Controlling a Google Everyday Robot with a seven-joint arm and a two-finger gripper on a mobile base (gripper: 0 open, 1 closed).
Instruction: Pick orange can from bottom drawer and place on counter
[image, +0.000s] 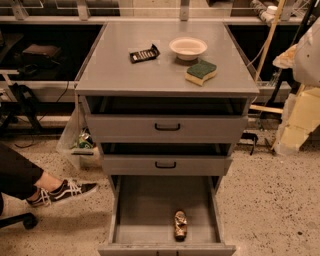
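The orange can (180, 224) lies on its side in the open bottom drawer (145, 210), near the drawer's front, a little right of centre. The drawer is pulled fully out and holds nothing else. The counter (125, 70) is the grey top of the cabinet above it. My arm shows as a pale white and cream shape at the right edge, and its lower cream part looks like my gripper (296, 127). It hangs beside the cabinet above the height of the counter, well up and right of the can, and holds nothing that I can see.
On the counter are a white bowl (188, 47), a green-and-yellow sponge (201, 72) and a black packet (144, 54). The two upper drawers (167, 127) stand slightly open. A seated person's leg and sneaker (62, 192) reach in at the left on the floor.
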